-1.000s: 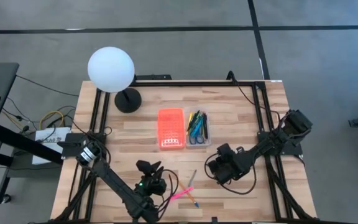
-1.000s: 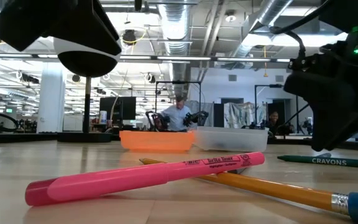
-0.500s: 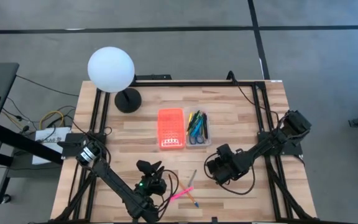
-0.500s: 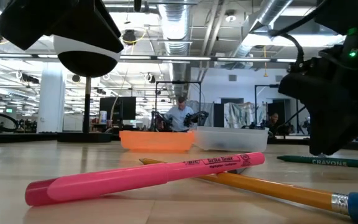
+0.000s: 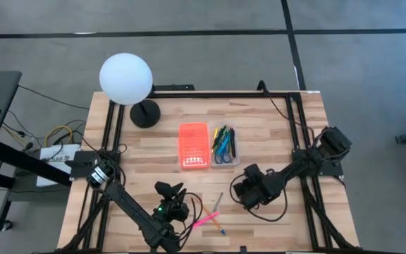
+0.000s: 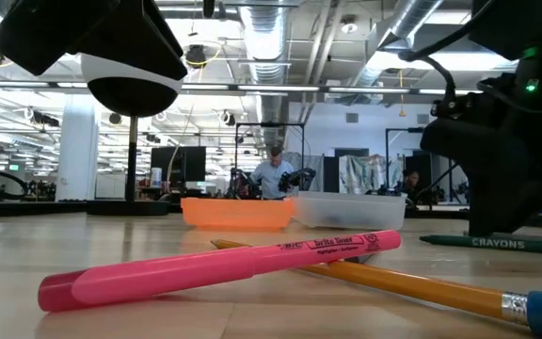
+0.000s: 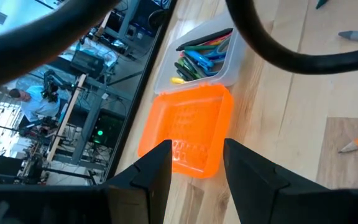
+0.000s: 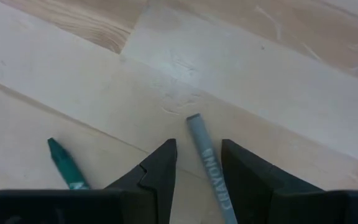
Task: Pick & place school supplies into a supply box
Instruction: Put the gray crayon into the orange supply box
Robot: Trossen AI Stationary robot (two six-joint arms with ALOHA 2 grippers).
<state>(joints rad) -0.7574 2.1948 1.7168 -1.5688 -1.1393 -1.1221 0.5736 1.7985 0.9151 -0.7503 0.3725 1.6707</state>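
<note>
Two dark, near-black arms of jointed segments are seen from above, the left arm (image 5: pixel 129 208) and the right arm (image 5: pixel 298 168), each trailed by thin black cables, with a thick black cable looped across the left wrist view. A small green indicator light is shown on the left arm's wrist housing (image 5: pixel 162 209), and a like green light is seen on the right arm's housing in the low view. Each gripper, the left gripper (image 7: pixel 196 163) and the right gripper (image 8: pixel 199 163), is formed of two matte black fingers with angular, faceted, wedge-shaped tips.
</note>
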